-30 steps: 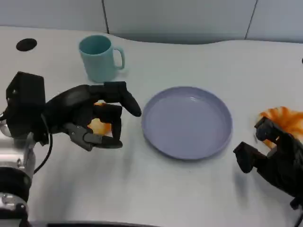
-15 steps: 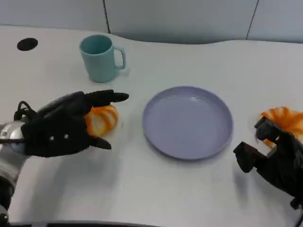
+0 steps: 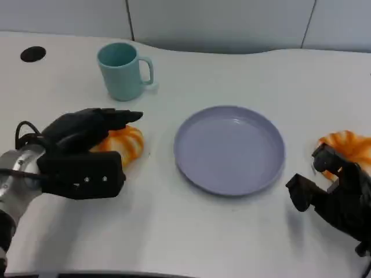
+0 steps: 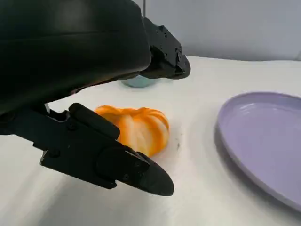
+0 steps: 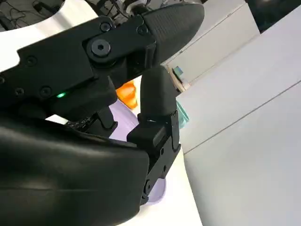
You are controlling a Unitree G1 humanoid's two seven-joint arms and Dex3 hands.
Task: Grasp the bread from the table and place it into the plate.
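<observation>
We close our open left hand (image 3: pixel 81 153) around the striped orange bread roll (image 3: pixel 122 145), lying on the white table (image 3: pixel 174 231) left of the round lavender plate (image 3: pixel 229 149), seating the fingers (image 4: pixel 117 160) low before lifting.

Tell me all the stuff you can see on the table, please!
bread: one, orange and white, on the table left of the plate, under the left hand's fingers
second bread: one, orange, at the right edge by the right hand
plate: one, lilac, middle of the table
mug: one, teal, behind the bread
hole: one, black, far left of the table
left hand: black, over the bread
right hand: black, low right
</observation>
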